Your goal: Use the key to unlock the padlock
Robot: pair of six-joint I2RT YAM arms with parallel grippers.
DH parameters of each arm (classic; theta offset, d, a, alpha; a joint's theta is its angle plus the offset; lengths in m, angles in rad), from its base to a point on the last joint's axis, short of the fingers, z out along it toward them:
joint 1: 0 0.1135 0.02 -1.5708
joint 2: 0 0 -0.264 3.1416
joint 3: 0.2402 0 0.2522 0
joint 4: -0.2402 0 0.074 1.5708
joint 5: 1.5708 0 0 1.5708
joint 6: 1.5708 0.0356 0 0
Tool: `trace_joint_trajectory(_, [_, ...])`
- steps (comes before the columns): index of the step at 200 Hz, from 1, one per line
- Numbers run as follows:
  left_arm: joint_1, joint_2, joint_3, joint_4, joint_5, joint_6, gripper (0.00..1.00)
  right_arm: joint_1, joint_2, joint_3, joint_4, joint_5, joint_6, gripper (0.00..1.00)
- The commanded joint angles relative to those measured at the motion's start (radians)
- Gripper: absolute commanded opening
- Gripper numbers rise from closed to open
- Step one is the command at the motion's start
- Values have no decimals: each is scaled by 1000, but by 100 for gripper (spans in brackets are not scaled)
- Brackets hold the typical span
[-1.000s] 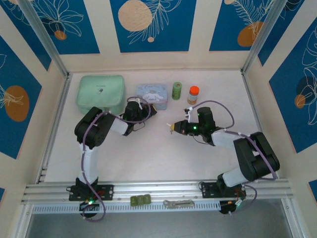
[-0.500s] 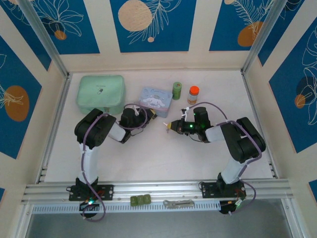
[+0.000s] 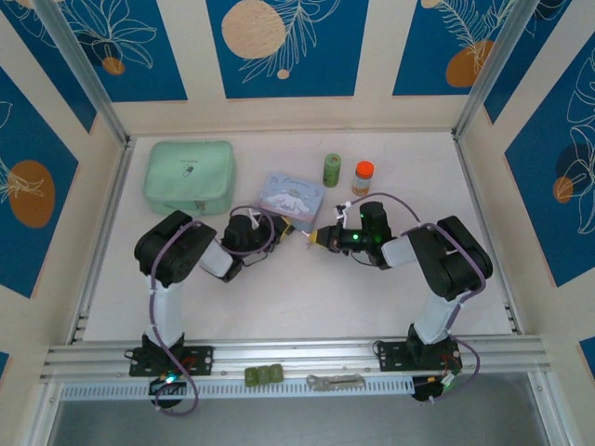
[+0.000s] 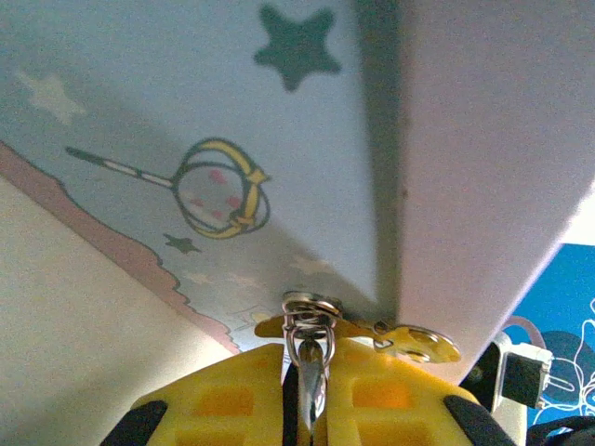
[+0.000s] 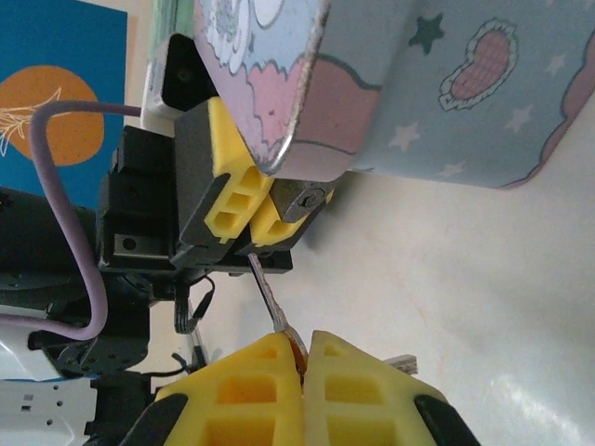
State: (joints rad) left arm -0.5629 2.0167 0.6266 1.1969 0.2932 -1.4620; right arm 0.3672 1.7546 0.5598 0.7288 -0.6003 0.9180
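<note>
At tin (image 5: 446, 93) corner, key (image 5: 266, 290) just beside padlock (image 5: 303, 199)

The worktop (image 3: 307, 288) is pale and plain. A light blue tin (image 3: 296, 190) with a cartoon print sits on it toward the back, turned askew. Whether its near corner rests flat cannot be told. Just left of the tin lies a mint-green case (image 3: 189, 175). Behind the tin to the right stands a small green jar (image 3: 332, 170). Further right of the tin is an orange-capped bottle (image 3: 363, 177). Both are upright.
</note>
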Motion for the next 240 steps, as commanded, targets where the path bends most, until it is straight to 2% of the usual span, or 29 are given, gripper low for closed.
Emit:
trace_joint_trajectory(1, [-36, -23, -15, 86, -9, -56, 0, 17, -47, -30, -14, -26, 16, 0])
trace_joint_trajectory(80, [-71, 7, -17, 203, -37, -120, 0, 27, -84, -80, -89, 22, 50, 0])
trace_joint_trajectory(128, [-80, -6, -30, 211, -26, -113, 0, 28, -62, -75, -1, 28, 107, 0])
trace_joint_trajectory(240, [-98, -20, -21, 211, -20, -106, 0, 35, -27, -72, 78, 47, 134, 0])
